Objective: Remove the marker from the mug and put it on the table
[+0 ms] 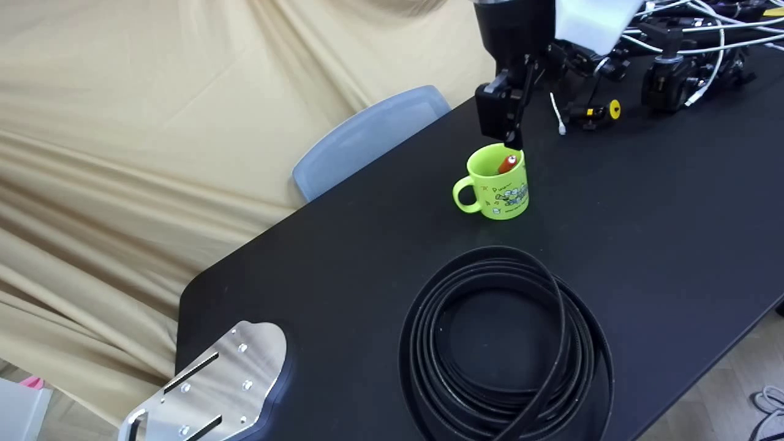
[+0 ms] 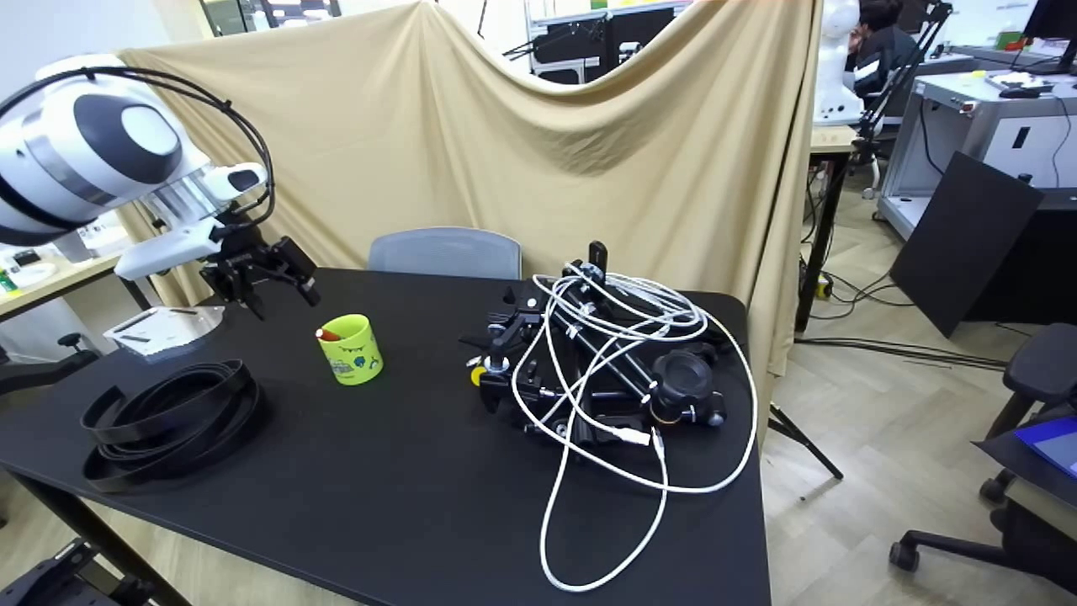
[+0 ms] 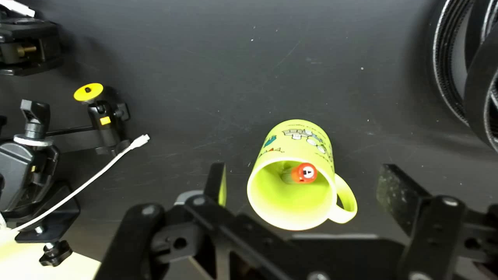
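One marker (image 3: 304,173) inside the green mug (image 1: 501,197) on the table (image 1: 361,275), jaws apart.

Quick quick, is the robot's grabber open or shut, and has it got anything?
Gripper: open, holding nothing; the marker sits inside the mug.
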`<act>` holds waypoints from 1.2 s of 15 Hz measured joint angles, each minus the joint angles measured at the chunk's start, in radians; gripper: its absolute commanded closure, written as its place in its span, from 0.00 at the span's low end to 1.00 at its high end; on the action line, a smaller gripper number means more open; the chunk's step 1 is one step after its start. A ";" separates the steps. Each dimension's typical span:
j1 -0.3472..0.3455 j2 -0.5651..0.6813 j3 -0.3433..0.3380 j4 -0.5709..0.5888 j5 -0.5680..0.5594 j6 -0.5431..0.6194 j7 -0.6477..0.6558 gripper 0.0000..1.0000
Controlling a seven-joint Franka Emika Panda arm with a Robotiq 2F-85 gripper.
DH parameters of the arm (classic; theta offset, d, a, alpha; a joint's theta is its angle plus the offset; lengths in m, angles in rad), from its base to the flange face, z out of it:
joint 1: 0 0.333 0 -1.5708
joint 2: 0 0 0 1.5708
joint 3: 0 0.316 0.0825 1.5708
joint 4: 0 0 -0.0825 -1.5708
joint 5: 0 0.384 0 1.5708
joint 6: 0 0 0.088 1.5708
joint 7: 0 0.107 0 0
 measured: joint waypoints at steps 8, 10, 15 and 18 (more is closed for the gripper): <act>0.003 0.023 -0.009 0.001 -0.020 0.008 0.007 0.00; 0.003 0.030 -0.019 0.001 -0.049 0.020 0.006 0.00; 0.003 0.084 -0.049 0.019 -0.126 0.062 0.006 0.00; 0.010 0.122 -0.060 0.041 -0.141 0.087 -0.004 0.00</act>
